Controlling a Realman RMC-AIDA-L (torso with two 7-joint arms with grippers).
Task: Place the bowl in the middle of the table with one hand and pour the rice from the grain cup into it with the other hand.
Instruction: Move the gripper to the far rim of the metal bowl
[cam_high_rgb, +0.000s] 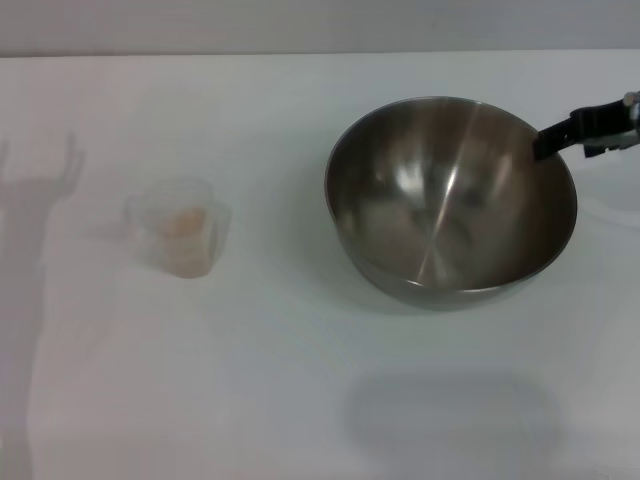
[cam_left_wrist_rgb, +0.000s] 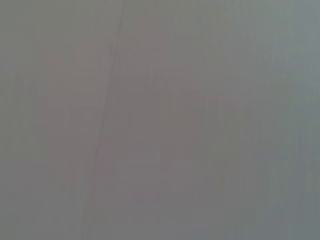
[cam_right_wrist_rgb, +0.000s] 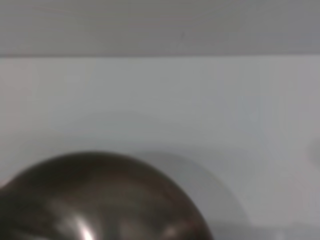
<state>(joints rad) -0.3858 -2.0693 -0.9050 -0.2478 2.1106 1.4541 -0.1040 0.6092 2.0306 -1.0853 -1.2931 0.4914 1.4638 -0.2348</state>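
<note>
Bowl (cam_high_rgb: 450, 205) tilted on the table (cam_high_rgb: 300, 400), right of centre, with the right gripper open at its far right rim.
The dark fingers are not yet closed on that rim. Inside, the steel bowl is bare. Wide open white surface runs along the near edge and between the 2 containers. Toward the left edge stands the grain cup (cam_high_rgb: 180, 240), upright, holding pale rice (cam_high_rgb: 186, 226). The left gripper is out of sight.
</note>
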